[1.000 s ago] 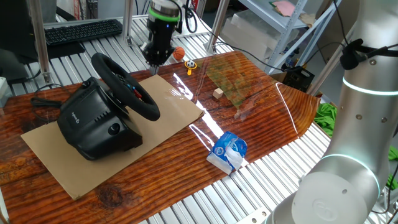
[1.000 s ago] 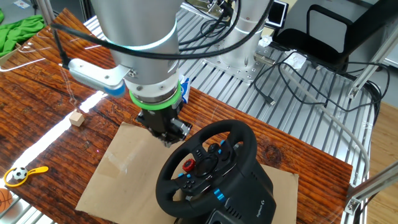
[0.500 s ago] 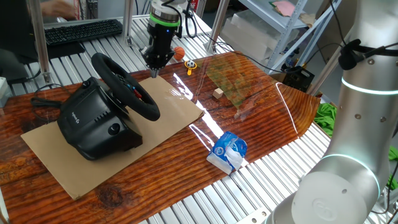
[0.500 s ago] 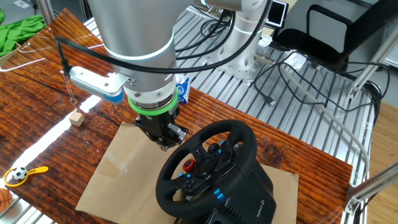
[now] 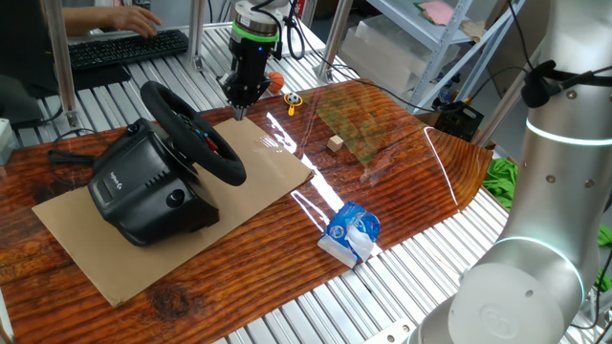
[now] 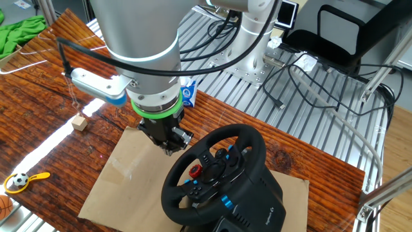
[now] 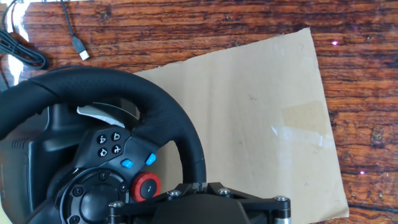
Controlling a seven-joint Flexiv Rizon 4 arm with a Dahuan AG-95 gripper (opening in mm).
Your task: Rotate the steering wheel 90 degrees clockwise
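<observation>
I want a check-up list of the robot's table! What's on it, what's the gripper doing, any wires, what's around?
Surface: wooden table with a cardboard sheet on it.
Job's things: steering wheel on its black base, standing on the cardboard.
Clutter: small wooden block, blue-white packet, yellow toy with a soccer ball, orange ball.
Gripper: gripper shut, pointing down beside the wheel's rim; contact cannot be told.
Cables: USB cable on the wood; more cables on the metal frame.
Surroundings: keyboard with a person's hand on it, shelving.
</observation>
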